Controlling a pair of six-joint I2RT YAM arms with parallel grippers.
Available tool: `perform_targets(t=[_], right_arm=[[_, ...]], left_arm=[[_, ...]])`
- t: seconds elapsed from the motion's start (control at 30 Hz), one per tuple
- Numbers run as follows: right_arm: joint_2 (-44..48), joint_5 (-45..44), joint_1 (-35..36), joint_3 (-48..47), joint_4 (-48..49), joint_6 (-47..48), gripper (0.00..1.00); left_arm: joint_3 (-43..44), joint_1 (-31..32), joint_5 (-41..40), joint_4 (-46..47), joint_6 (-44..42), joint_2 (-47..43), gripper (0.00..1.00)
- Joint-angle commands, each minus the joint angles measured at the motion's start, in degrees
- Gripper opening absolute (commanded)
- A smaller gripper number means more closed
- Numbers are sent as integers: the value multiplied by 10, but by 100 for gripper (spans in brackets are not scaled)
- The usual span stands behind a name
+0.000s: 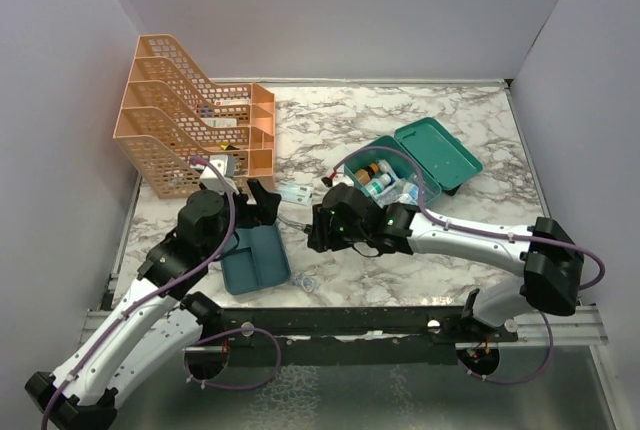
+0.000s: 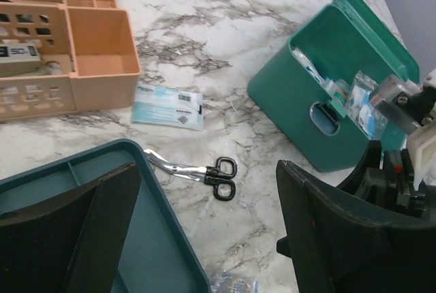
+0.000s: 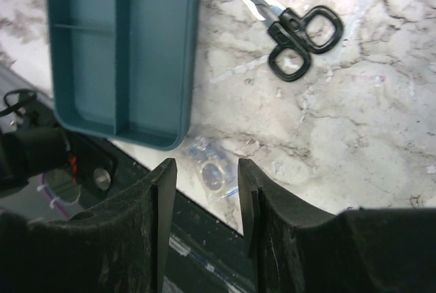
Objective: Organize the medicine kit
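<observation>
The left gripper (image 2: 206,170) hangs released, its jaws spread wide with nothing between them. Just ahead of its fingertips, on the marble tabletop (image 2: 225,27), lies the pair of black-handled steel scissors (image 2: 219,177). Their long axis runs across the hand: blades towards its left finger, handle loops nearer its right. A large turn of the wrist looks needed before the jaws can close across them.

The teal rectangular medicine kit (image 2: 293,116) stands ahead and to the right of this hand, well apart from the scissors, with its hinged lid (image 1: 440,150) thrown back and small bottles and packets inside.

The flat teal divided tray (image 3: 153,48) sits under the left hand's left finger.

The right gripper (image 3: 206,170) is also released, its jaws part-way apart and empty, hovering over a clear plastic packet (image 1: 305,280). The scissors lie beyond it, to its right. The right hand seems better lined up for the scissors, and also closer to the kit.
</observation>
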State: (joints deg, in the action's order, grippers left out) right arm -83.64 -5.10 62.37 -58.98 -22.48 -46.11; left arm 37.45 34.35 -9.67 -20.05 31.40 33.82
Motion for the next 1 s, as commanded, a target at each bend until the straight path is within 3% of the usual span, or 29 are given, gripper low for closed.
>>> perform_targets(t=[0.0,0.53,0.8,0.97], right_arm=[[-29,-69,2,-19,-2,-34,42],[-113,12,58,-1,32,13,49],[-148,8,97,-4,9,54,45],[-149,13,100,10,16,39,46]], left_arm=[[28,0,-106,-36,23,-21,84],[-53,0,-131,-77,83,-96,84],[-63,0,-95,-120,164,26,65],[-70,-1,-108,-131,185,62,67]])
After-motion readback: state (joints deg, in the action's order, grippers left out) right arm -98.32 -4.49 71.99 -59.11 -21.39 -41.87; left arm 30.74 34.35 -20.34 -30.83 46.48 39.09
